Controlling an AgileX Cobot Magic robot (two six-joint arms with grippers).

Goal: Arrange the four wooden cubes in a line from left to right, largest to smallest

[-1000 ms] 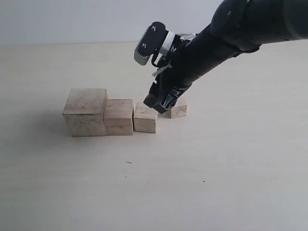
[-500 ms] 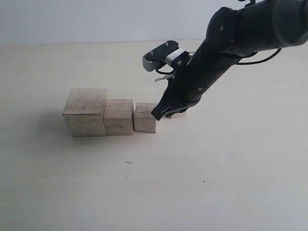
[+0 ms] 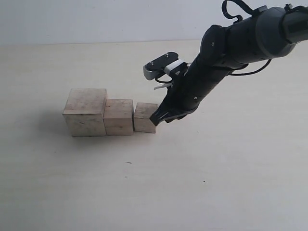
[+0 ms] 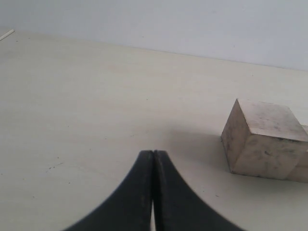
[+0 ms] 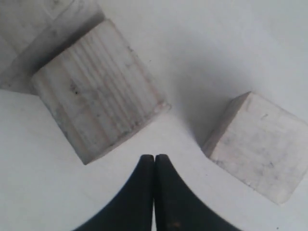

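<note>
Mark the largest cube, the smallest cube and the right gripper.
largest cube [image 3: 84, 125]: exterior view, middle of its front face.
smallest cube [image 5: 262, 144]: right wrist view, its broad lit face.
right gripper [image 3: 154, 120]: exterior view, the closed fingertips.

The right tool [image 5: 154, 160] has both black fingers [image 5: 137, 197] pressed together, with no gap between them. Its tips sit over the pale surface [image 5: 207, 43] between two wooden cubes that stand apart: the larger cube [image 5: 98, 89] and the smaller cube [image 5: 262, 144]. Neither appears touched. A further cube [image 5: 31, 19], cropped and blurred, lies just beyond the larger cube.
</note>
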